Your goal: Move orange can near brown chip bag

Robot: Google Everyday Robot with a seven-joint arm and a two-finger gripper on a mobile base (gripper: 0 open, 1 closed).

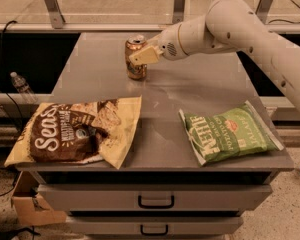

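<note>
Gripper (139, 58) set against the orange can (136, 71) near the rear edge of the bench (200, 91).
The can is seen upright, left of the middle; whether it is clasped cannot be told. The brown chip bag (75, 134) is laid at the front left corner, overhanging the left edge, well apart from the can. A green Kettle chip bag (230, 134) is laid towards the front right corner.

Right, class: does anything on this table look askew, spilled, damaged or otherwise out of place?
Only the brown chip bag: crumpled, lying crooked, its corner poking past the front-left edge of the table. The orange can stands upright at the back with the gripper at it, nothing spilled. The green chip bag lies flat.
</note>
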